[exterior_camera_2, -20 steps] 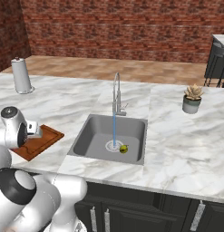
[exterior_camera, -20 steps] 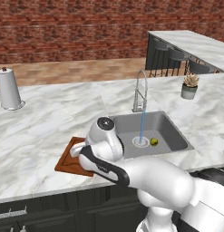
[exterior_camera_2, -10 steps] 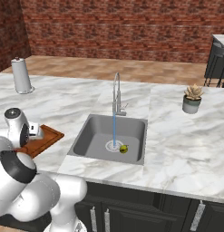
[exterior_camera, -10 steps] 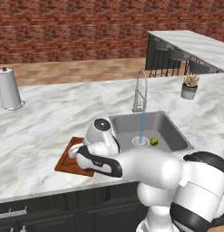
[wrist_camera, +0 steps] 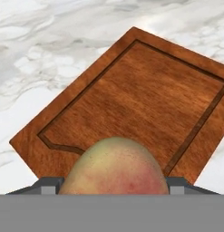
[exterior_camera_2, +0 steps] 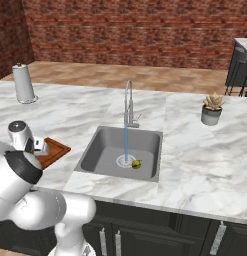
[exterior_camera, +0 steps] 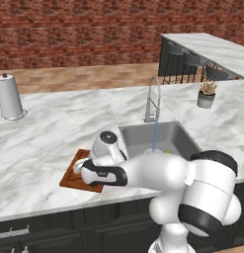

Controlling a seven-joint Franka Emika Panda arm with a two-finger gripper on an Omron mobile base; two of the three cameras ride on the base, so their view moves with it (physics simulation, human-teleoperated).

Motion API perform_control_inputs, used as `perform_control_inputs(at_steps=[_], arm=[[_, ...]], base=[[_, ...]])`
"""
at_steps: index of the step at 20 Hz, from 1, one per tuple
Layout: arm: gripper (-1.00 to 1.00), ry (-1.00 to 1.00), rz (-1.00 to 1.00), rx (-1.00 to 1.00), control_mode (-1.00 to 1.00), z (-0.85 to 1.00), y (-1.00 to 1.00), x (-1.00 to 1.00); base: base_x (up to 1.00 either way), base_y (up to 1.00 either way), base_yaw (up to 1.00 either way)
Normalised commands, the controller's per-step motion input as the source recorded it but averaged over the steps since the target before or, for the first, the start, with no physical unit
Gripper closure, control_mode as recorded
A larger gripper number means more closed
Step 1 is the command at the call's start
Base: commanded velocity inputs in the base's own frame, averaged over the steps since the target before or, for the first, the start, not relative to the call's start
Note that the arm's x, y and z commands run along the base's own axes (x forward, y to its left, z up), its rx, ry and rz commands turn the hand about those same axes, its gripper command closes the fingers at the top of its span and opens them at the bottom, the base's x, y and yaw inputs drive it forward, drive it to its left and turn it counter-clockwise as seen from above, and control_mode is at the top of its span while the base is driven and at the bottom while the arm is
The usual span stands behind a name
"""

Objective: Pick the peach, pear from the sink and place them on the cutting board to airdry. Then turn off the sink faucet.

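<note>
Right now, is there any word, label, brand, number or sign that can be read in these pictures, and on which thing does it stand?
None can be read.
The cutting board shows plain wood grain and a groove, no writing.
The peach between the gripper's fingers carries no sticker.
The paper-towel roll, plant pot and sink faucet bear no visible lettering.

peach (wrist_camera: 115, 166): pale yellow-green fading to pinkish-red blush
cutting board (wrist_camera: 145, 99): reddish-brown wood grain, darker groove near the rim
pear (exterior_camera_2: 136, 163): yellow-green
sink (exterior_camera_2: 105, 145): matte grey, white ring at the drain
sink faucet (exterior_camera_2: 128, 102): chrome, silvery
water stream (exterior_camera_2: 126, 142): thin blue line
tabletop (exterior_camera: 49, 133): white marble with grey veining
paper-towel roll (exterior_camera: 9, 97): white with a dark cap
plant (exterior_camera_2: 212, 108): green leaves with pale tips, grey pot
wall (exterior_camera_2: 135, 25): red-brown brick pattern
cabinets (exterior_camera_2: 160, 232): dark, silver handles
</note>
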Motion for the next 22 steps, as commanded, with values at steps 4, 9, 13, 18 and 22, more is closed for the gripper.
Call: perform_control_inputs(at_steps=[4,9,13,18,22], arm=[[1.00,0.02,0.00,0.00,-1.00,-0.16,0.07,0.07],[1.00,0.01,0.00,0.00,-1.00,-0.16,0.08,0.04],[1.00,0.00,0.00,0.00,-1.00,-0.13,0.05,0.03],[1.00,0.00,0.00,0.00,-1.00,-0.12,0.03,0.01],[1.00,0.00,0.00,0.00,-1.00,-0.12,0.02,0.02]], base=[[0.00,0.00,0.00],[0.00,0.00,0.00],[0.00,0.00,0.00],[0.00,0.00,0.00],[0.00,0.00,0.00]])
